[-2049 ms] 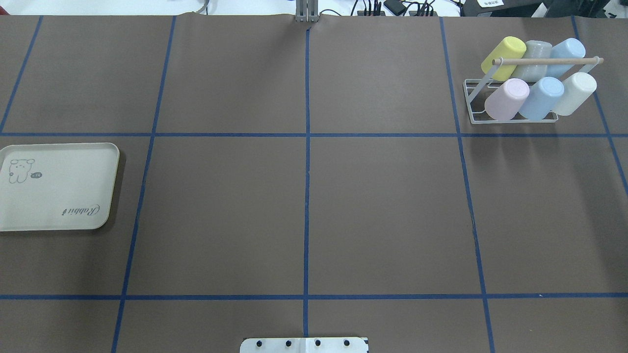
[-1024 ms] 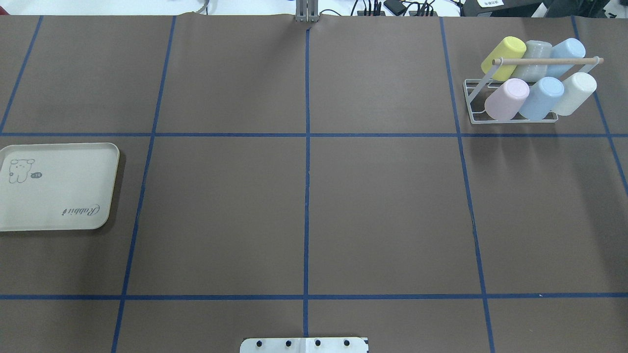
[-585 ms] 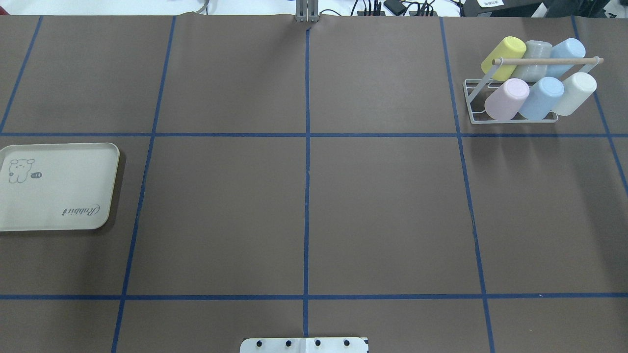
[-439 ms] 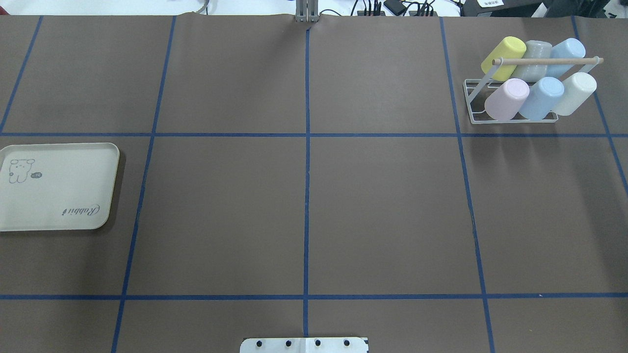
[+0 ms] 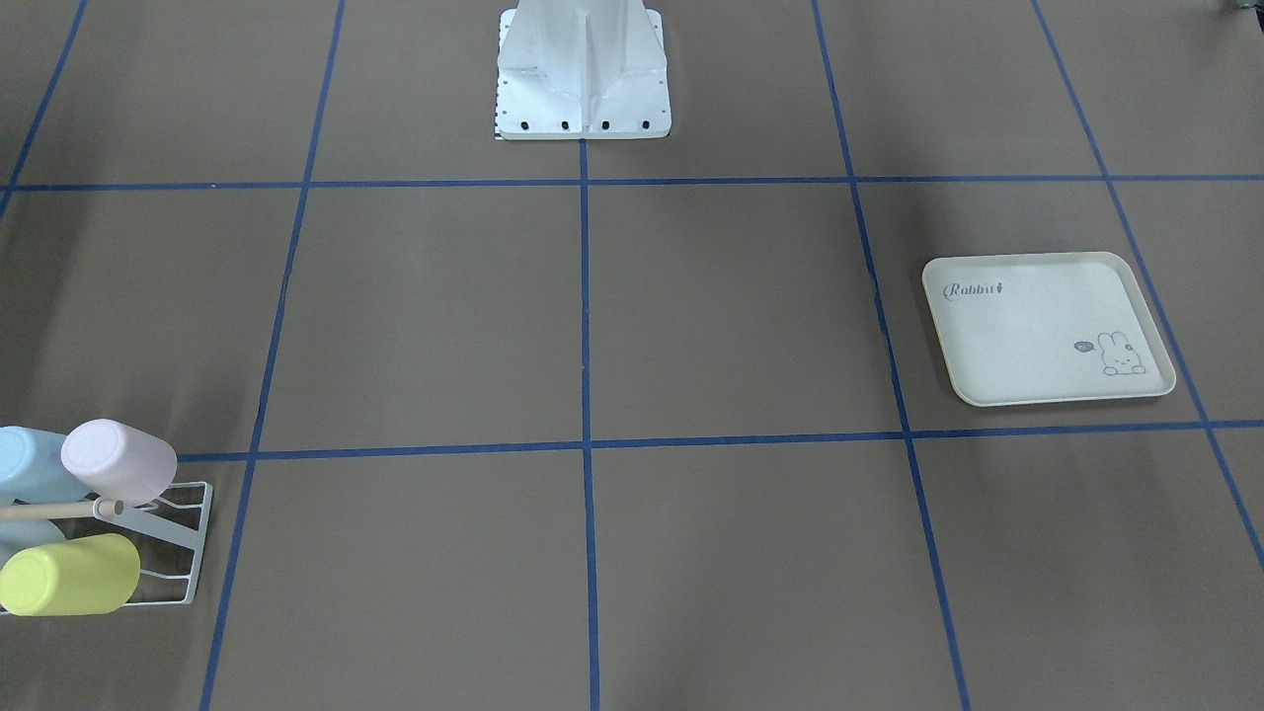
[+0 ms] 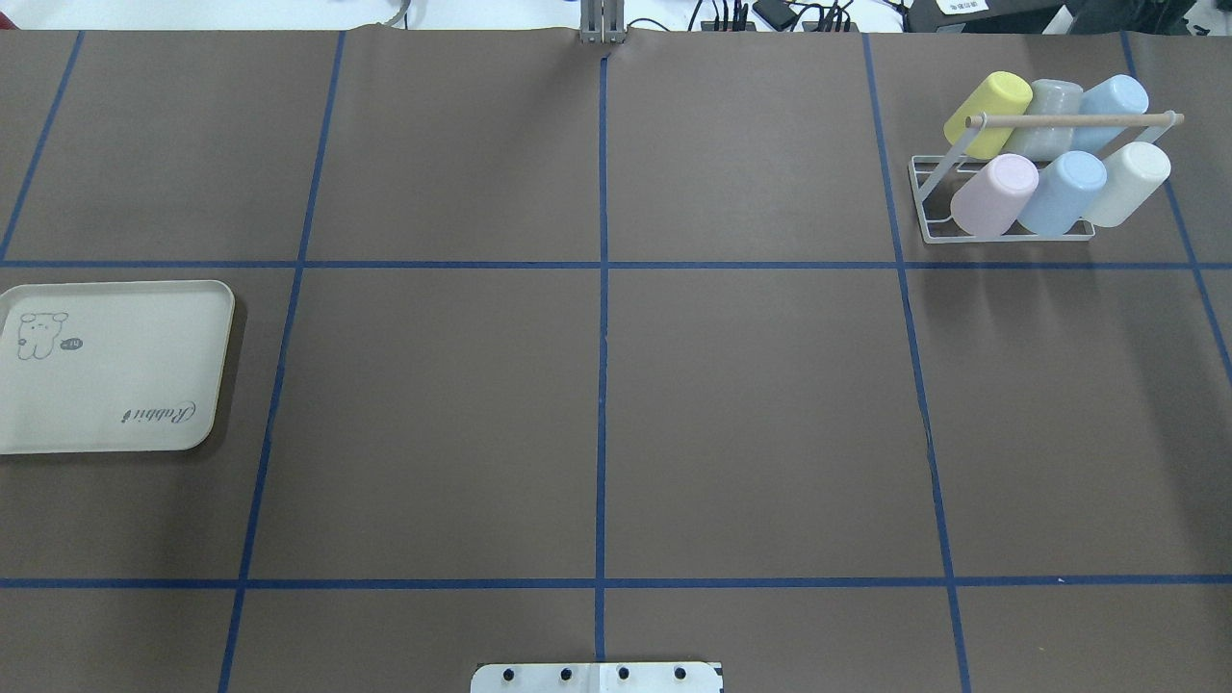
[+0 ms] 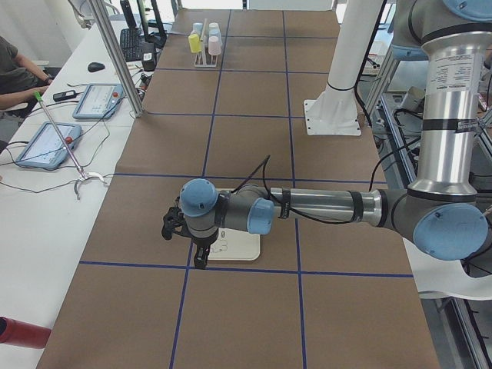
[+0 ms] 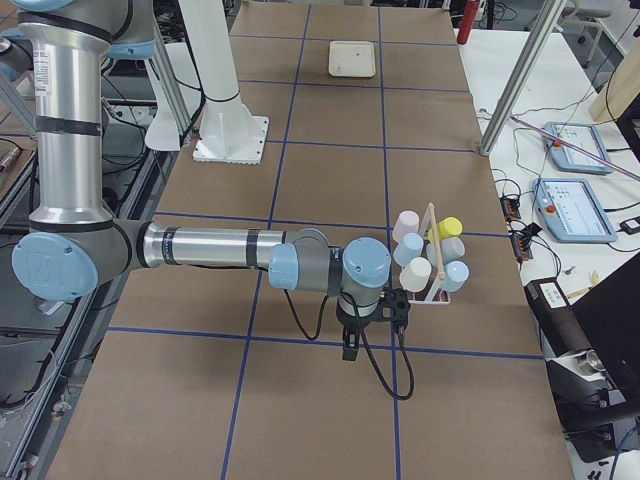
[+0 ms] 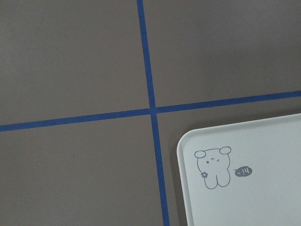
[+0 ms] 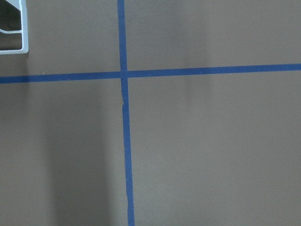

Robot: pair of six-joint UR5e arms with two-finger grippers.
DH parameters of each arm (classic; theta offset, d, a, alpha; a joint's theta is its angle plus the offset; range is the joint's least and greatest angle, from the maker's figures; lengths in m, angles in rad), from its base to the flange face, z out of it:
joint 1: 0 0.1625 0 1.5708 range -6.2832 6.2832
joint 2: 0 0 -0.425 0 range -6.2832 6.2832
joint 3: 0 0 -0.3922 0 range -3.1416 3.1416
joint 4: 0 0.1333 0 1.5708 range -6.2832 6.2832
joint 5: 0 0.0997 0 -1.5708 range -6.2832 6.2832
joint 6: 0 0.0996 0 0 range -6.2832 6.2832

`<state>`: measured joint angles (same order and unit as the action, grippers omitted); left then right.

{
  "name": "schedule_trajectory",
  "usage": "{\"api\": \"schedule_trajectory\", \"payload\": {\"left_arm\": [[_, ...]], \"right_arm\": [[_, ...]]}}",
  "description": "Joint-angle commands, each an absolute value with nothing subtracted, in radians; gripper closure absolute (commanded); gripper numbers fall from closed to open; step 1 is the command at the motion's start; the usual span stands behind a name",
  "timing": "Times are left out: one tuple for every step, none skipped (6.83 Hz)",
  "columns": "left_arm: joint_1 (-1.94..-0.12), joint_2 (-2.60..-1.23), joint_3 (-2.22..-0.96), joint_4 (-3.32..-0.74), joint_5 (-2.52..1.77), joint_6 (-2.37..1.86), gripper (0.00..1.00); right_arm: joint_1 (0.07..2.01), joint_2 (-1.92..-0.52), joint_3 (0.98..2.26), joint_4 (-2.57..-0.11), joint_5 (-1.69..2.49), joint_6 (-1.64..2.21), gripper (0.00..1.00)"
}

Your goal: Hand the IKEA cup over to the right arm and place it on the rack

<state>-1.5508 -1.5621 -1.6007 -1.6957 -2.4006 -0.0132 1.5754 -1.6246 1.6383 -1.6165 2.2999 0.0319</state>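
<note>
White wire made up the rack, which stood on the brown table with a wooden rod across its top; behind the rod leaned a yellow cup, a grey cup and a pale blue cup; before it a pink cup, a second blue cup and a cream cup, all six tilted on the rack; the right hand hung near the rack, on the robot's side of it, with no cup visible in it, though how far it was open I could not tell; the left hand hung well apart from the rack, towards the table's other end, over a corner of the cream tray; its opening I could not tell either.
</note>
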Motion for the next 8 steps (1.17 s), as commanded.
{"api": "schedule_trajectory", "payload": {"left_arm": [[-1.551, -1.563, -1.6, -1.697, -2.401, -0.017, 0.0], [-1.551, -1.563, -1.598, -1.697, -2.401, -0.017, 0.0], [-1.551, -1.563, -1.598, -1.697, -2.401, -0.017, 0.0], [-1.551, -1.563, -1.598, -1.697, -2.401, -0.018, 0.0], [-1.551, -1.563, -1.598, -1.697, -2.401, -0.018, 0.0], [-1.551, -1.563, -1.598, -1.697, -2.401, -0.02, 0.0], [-1.551, -1.572, -1.603, -1.697, -2.401, -0.023, 0.0], [-1.551, -1.578, -1.606, -1.697, -2.402, -0.023, 0.0]], "right_arm": [[1.575, -1.624, 1.638, -1.615, 2.298, 0.031, 0.0], [1.575, -1.624, 1.638, -1.615, 2.298, 0.031, 0.0], [1.575, -1.624, 1.638, -1.614, 2.298, 0.031, 0.0], [1.575, -1.624, 1.638, -1.614, 2.298, 0.031, 0.0], [1.575, -1.624, 1.638, -1.612, 2.299, 0.031, 0.0], [1.575, -1.624, 1.638, -1.612, 2.299, 0.031, 0.0], [1.575, -1.624, 1.638, -1.612, 2.299, 0.031, 0.0], [1.575, -1.624, 1.638, -1.612, 2.299, 0.031, 0.0]]}}
